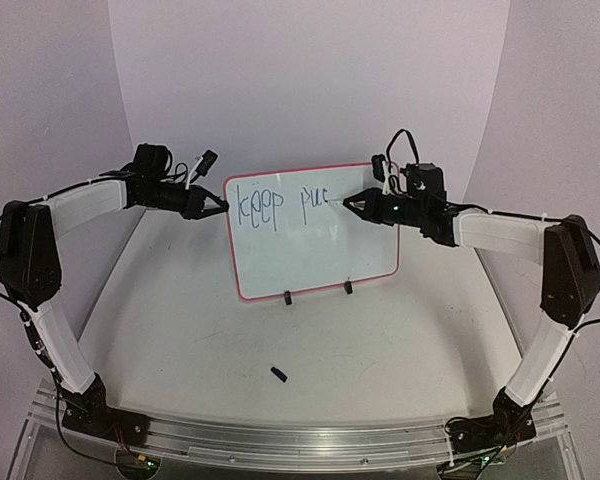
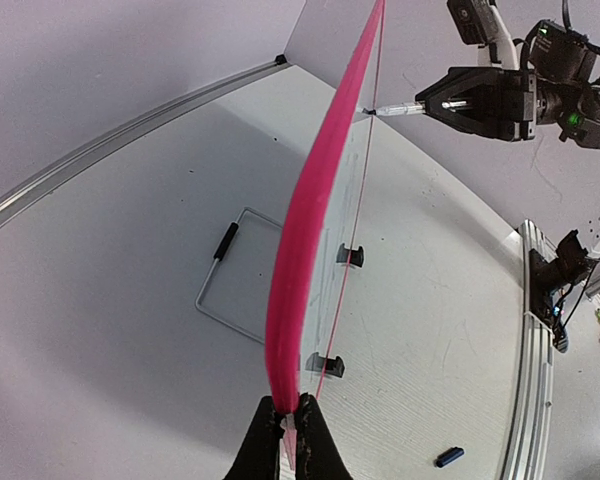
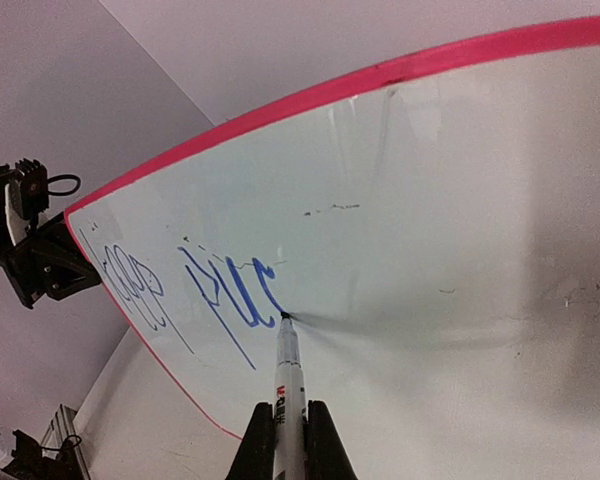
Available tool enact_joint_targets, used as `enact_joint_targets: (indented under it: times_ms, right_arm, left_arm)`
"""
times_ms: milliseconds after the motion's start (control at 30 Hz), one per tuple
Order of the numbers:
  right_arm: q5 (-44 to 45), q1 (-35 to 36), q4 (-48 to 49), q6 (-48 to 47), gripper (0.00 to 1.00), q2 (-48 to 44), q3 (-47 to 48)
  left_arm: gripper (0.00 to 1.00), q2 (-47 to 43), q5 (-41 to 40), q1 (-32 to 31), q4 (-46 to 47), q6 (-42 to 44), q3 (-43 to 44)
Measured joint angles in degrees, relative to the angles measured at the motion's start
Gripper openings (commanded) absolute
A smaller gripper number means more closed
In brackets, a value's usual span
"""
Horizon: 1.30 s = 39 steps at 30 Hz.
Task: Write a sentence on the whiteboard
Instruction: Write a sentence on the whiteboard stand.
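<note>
Whiteboard (image 1: 310, 250) standing upright in the middle of the counter (image 1: 400, 340), left claw (image 1: 222, 205) clenched on its left rim, right claw (image 1: 346, 203) grasping a marker (image 3: 287, 365), tip touching the board at the end of the blue lettering (image 1: 280, 208) "keep pu", small dark cap (image 1: 278, 374) lying nearer the front

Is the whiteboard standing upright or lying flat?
Upright: the whiteboard stands on its black clip feet, the left tool pinching its side rim.

Blue handwriting on the whiteboard (image 1: 325, 250): "keep pu…"
The sentence (image 1: 280, 205) reads "keep" just beside the left gripper (image 1: 223, 206), then "pu" and a half-formed letter at the tip of the right gripper (image 1: 346, 203)'s marker (image 3: 287, 360); the print on the marker's barrel is too blurred to read.
</note>
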Motion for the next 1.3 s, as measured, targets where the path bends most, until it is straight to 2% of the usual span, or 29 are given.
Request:
enact_joint_targets:
  times_ms: [933, 1300]
  right_arm:
    - [1.17, 0.03, -3.22, -0.7, 0.0, -1.53, -2.02]
    - [0.44, 0.76, -3.99, -0.68, 0.0, -1.03, 0.4]
  left_arm:
    - [0.0, 0.0, 0.04, -0.26, 0.0, 0.04, 0.0]
    - [0.0, -0.01, 0.04, -0.41, 0.0, 0.1, 0.0]
